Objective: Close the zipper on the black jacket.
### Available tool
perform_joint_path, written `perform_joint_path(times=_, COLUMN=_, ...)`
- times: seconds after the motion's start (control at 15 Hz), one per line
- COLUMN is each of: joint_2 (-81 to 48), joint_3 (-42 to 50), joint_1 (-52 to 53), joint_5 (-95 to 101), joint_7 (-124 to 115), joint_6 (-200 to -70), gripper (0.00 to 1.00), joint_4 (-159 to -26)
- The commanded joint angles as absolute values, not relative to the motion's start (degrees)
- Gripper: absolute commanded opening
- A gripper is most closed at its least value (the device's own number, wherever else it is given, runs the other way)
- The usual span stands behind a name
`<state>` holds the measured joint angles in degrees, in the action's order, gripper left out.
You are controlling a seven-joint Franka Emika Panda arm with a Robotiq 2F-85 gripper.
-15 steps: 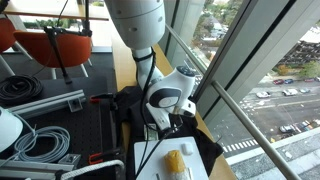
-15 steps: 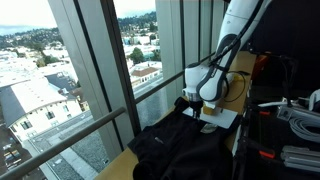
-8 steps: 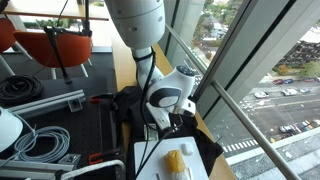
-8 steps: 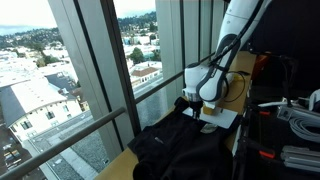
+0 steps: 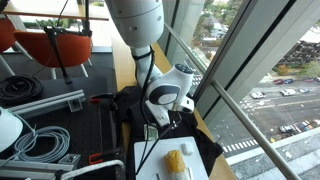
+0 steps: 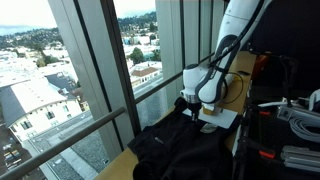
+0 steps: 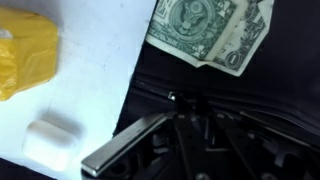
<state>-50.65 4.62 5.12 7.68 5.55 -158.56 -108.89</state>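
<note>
The black jacket (image 5: 128,104) lies rumpled on the table by the window and also shows in an exterior view (image 6: 178,148). In the wrist view its dark fabric (image 7: 262,92) fills the right and lower part, with a small shiny zipper pull (image 7: 171,97). My gripper (image 5: 172,120) is low on the jacket beside the white board (image 5: 160,158), and it also shows in an exterior view (image 6: 190,108). In the wrist view the fingers (image 7: 190,108) meet close together at the zipper pull. The fabric there is dark and detail is poor.
On the white board (image 7: 85,90) lie a yellow object (image 7: 25,50) and a small white piece (image 7: 50,137); a dollar bill (image 7: 208,30) lies on the jacket beside the board. My grey metal gripper finger shows at the board's edge. Coiled cables (image 5: 40,140) lie beside it. Window glass and a railing (image 6: 90,120) border the table.
The gripper has shifted slightly along the jacket away from the white board. The jacket and board look the same.
</note>
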Motion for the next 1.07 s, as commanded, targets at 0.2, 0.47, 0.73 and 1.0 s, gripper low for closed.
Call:
perform_joint_path(times=0.2, joint_2=-51.34, joint_3=3.32, joint_1=5.62, joint_5=8.45, joint_7=4.78, joint_6=-158.93, gripper=0.04, joint_4=-107.24)
perform_joint_path(times=0.47, joint_2=-51.39, joint_3=3.11, joint_1=5.67, joint_5=8.42, joint_7=4.79, joint_6=-158.92, gripper=0.04, joint_4=-107.14)
perform_joint_path(times=0.73, joint_2=-51.66, joint_3=2.95, joint_1=5.79, joint_5=8.43, joint_7=4.73, joint_6=-158.97, gripper=0.04, joint_4=-106.87)
perform_joint_path(times=1.0, joint_2=-52.11, joint_3=2.78, joint_1=6.44, joint_5=8.54, joint_7=4.58, joint_6=-158.81, gripper=0.04, joint_4=-105.99)
